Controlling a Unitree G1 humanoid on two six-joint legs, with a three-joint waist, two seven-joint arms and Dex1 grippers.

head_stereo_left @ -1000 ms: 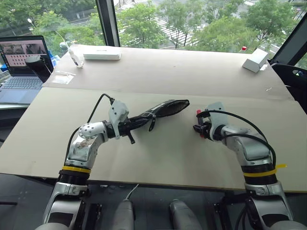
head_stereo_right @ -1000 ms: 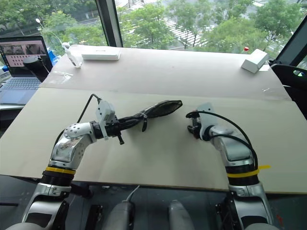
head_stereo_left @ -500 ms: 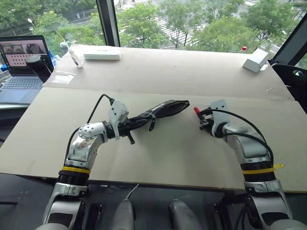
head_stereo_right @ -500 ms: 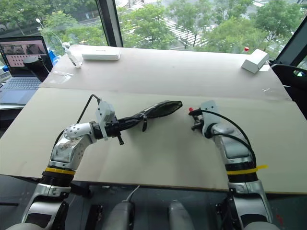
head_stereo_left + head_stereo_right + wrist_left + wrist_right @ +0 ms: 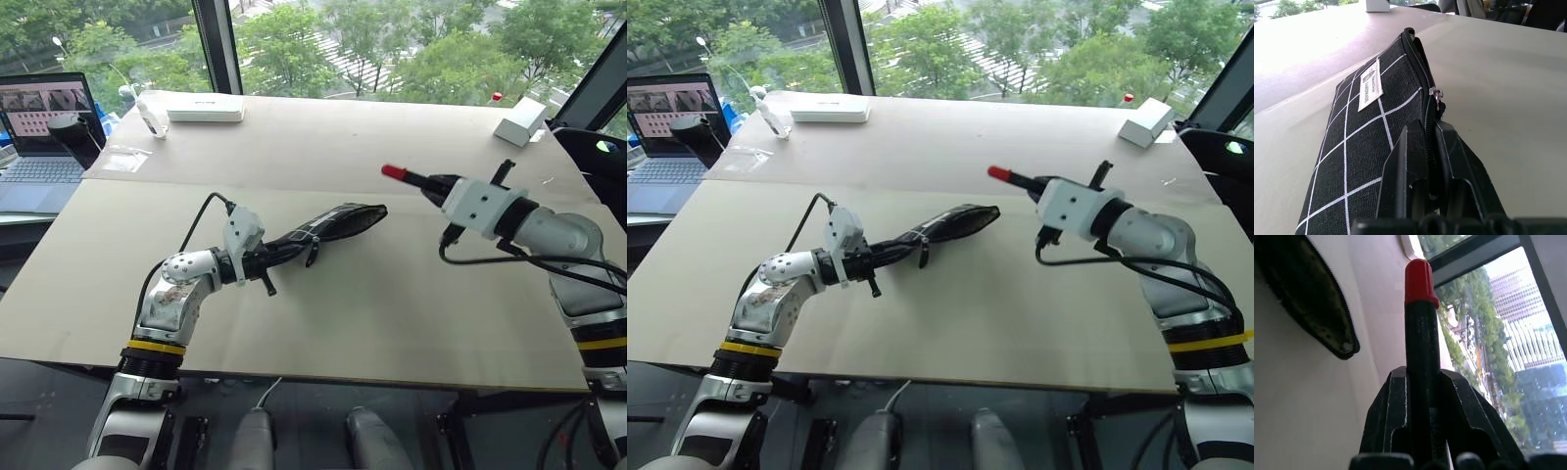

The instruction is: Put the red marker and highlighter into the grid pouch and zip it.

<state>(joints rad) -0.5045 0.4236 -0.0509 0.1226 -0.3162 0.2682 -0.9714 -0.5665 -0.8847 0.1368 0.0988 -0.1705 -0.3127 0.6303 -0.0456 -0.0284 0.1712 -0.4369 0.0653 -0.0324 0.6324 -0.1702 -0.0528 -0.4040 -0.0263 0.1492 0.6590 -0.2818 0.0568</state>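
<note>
The grid pouch (image 5: 333,225) lies mid-table, black with white lines, its open mouth at the far right end. My left gripper (image 5: 1425,129) is shut on its near end by the zipper and holds it on edge. My right gripper (image 5: 436,186) hovers above the table, right of the pouch's mouth, and is shut on the red marker (image 5: 407,177). The marker's black barrel sits between the fingers, and its red cap (image 5: 1419,279) points left, roughly level, towards the pouch (image 5: 1308,298). The highlighter is out of view.
A laptop (image 5: 44,127) sits at the far left. A flat white box (image 5: 206,110) and a small white bottle (image 5: 150,115) are at the back left. A white block (image 5: 519,122) stands at the back right. A seam runs across the table behind the pouch.
My right gripper closed on the red marker, lifted it off the table and rolled so it points left. The left gripper and pouch stayed put.
</note>
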